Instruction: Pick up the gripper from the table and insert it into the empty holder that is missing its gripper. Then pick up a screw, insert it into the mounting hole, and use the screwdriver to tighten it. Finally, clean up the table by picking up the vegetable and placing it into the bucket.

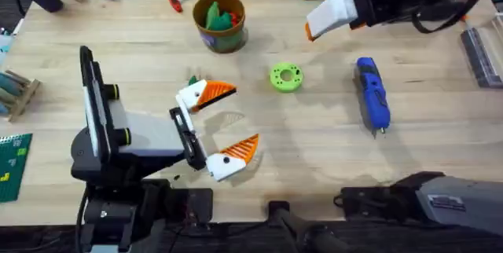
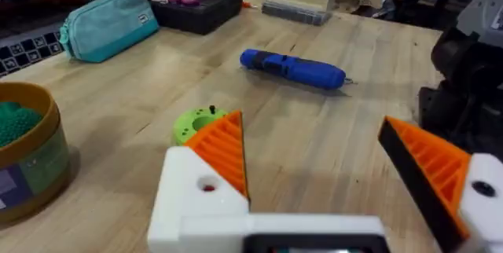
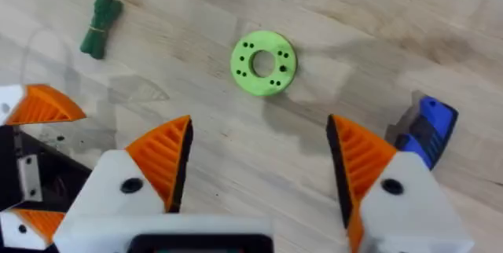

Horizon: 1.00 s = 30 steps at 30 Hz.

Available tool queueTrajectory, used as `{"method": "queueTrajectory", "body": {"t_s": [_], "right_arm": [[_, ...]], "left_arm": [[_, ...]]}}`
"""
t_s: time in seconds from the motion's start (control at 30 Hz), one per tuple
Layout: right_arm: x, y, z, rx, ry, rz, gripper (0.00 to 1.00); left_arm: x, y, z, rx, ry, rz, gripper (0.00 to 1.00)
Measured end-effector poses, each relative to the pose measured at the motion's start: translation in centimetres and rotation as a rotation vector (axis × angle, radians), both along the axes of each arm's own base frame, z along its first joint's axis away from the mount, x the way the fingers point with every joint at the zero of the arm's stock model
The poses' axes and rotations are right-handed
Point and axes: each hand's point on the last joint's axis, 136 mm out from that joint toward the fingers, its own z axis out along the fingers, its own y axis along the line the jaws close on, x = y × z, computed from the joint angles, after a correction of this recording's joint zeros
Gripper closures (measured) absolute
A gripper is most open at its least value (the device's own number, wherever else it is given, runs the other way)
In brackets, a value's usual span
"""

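Neither gripper is seated in a holder; you cannot confirm the screw. Vegetable (image 3: pixel 98 33) lies outside bucket (image 1: pixel 220 23). Left gripper (image 2: pixel 314 139), right gripper (image 3: pixel 255 147): wide open, empty.

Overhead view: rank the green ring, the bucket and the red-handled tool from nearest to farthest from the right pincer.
From the right pincer, at the table's far right:
1. Green ring, nearest, just inward of it toward the table's middle.
2. Bucket, off to its left near the far edge.
3. Red-handled tool, farthest, beyond the bucket's left side.
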Motion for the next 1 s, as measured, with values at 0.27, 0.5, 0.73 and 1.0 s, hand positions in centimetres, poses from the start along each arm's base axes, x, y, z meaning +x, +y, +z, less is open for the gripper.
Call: {"method": "queueTrajectory", "body": {"t_s": [0.27, 0.5, 0.73, 1.0], "right_arm": [[0.5, 0.2, -2.2, -0.114, 0.028, 0.014, 0.103], [1.1, 1.3, -5.8, -0.252, 0.083, 0.060, 0.105], [2.2, 2.5, -7.8, -0.266, 0.098, 0.050, 0.119], [1.7, 2.3, -10.1, -0.259, 0.151, -0.042, 0.186]], "left_arm": [[0.0, 0.0, 0.0, 0.000, 0.000, 0.000, 0.014], [0.0, 0.0, 0.0, 0.000, 0.000, 0.000, 0.014], [0.0, 0.0, 0.0, 0.000, 0.000, 0.000, 0.014], [0.0, 0.0, 0.0, 0.000, 0.000, 0.000, 0.014]]}}
